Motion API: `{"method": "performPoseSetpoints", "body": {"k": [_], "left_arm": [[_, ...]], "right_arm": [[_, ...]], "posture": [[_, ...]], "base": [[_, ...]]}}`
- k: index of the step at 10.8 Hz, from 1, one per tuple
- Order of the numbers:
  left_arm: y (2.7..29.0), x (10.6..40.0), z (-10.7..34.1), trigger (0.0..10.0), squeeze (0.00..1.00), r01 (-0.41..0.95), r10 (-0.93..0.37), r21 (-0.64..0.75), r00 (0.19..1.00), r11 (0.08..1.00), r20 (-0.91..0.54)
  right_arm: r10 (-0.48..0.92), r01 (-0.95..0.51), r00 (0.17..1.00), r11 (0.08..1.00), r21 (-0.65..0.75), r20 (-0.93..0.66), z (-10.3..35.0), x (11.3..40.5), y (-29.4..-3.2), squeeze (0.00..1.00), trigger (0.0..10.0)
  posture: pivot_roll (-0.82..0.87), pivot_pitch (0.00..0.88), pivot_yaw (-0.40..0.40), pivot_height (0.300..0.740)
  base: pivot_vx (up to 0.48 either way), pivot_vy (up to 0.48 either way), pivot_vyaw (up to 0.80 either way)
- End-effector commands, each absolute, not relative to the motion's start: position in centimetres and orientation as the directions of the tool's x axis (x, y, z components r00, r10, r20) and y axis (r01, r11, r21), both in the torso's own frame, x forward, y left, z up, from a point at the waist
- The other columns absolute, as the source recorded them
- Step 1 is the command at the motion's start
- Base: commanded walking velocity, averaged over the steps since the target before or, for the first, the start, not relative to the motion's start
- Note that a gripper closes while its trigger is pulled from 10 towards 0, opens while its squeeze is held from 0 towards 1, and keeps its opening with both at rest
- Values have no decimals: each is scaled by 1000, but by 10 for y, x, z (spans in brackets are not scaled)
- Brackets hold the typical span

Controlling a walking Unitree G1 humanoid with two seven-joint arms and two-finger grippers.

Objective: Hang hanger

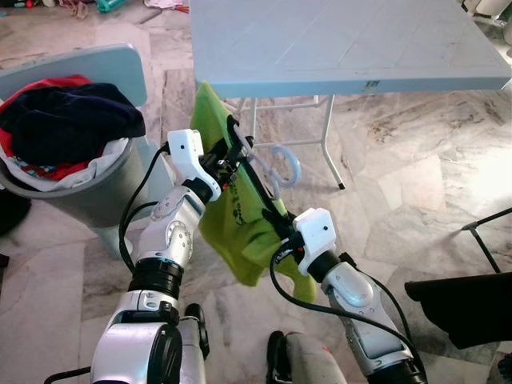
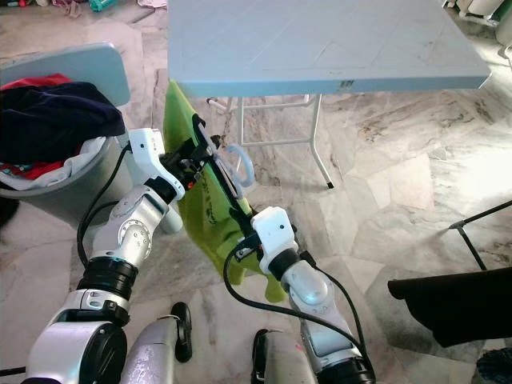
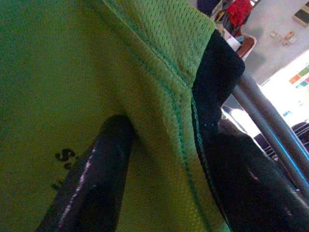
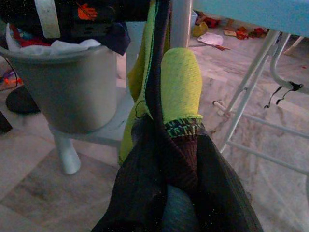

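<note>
A lime-green mesh shirt [image 1: 240, 240] with black trim hangs on a hanger whose pale blue hook [image 1: 286, 164] sticks out toward the table. I hold it slanted in front of me, below the table's near edge. My left gripper [image 1: 230, 156] is open around the upper shoulder end; in the left wrist view the green fabric [image 3: 120, 72] lies between the parted black fingers [image 3: 96, 169]. My right gripper [image 1: 276, 218] is shut on the lower end, and the right wrist view has a green sleeve's dark trim bunched between its fingers. The hanger's bar is mostly hidden by cloth.
A pale blue folding table [image 1: 336, 40] stands straight ahead, with white legs [image 1: 328, 144] behind the hook. A grey laundry basket [image 1: 72, 192] heaped with dark and red clothes sits on a stool at the left. A dark chair [image 1: 464, 304] is at the right, on marble floor.
</note>
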State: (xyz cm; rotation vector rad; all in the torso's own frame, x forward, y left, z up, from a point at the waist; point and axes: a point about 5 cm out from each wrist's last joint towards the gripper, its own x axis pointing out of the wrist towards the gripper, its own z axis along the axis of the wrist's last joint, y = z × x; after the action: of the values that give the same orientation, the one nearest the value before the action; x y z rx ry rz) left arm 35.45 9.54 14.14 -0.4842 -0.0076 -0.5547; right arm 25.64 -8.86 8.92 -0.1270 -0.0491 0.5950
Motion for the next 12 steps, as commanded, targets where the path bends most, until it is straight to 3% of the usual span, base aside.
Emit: {"method": "performPoseSetpoints", "body": {"k": [1,10,12], "left_arm": [[91,355,142,0,0,524,-522,-421,843,741,131],[97,357,141,0,0,512,-513,-388,851,766,110],[109,359,140,0,0,486,-487,-358,868,797,93]], "right_arm": [[562,-554,827,819,-153,15,89,255,-88,0,10000],[460,-460,887,871,-173,-40,80,268,-103,0,10000],[395,-400,917,898,-183,-62,76,273,-118,0,10000]], "posture": [[-55,232,-78,740],[-50,234,-77,740],[-47,234,-79,740]], "base": [[0,0,0],[0,0,0],[0,0,0]]}}
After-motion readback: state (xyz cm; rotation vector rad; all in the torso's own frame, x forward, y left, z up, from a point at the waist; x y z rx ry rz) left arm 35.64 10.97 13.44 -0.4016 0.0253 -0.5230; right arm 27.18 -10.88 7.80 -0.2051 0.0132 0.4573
